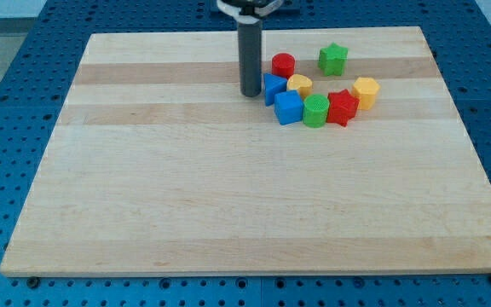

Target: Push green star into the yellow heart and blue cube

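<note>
The green star (333,58) is sitting apart at the view's upper right, a chunky, bright piece with stubby points and no clear long axis; one point is facing the view's top. Down and left of it the yellow heart (300,84) is touching the blue cube (288,107), with a red cylinder (283,64) to the left of star and heart. The arm is carrying no claw, only a rod; my tip (251,93) is resting just left of a blue triangular block (272,87). Bare board (228,213) is lying open around the star toward the top edge.
</note>
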Controlling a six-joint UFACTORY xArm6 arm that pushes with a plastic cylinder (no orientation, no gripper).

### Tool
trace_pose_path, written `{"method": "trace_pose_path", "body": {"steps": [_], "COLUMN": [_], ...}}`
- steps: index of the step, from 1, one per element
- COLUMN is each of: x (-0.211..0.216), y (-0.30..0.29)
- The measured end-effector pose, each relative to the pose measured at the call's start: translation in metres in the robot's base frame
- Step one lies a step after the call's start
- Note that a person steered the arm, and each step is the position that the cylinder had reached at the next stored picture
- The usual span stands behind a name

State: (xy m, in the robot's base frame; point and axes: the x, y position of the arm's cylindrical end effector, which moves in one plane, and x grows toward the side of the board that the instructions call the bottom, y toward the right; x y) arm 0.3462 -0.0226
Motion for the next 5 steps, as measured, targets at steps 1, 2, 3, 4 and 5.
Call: {"method": "trace_pose_path", "body": {"steps": [1,2,3,4,5], "x": [-0.037,-0.093,-0.108,-0.108,-0.086], "y": [-0.042,-0.019,0.071,0.178,0.214]}}
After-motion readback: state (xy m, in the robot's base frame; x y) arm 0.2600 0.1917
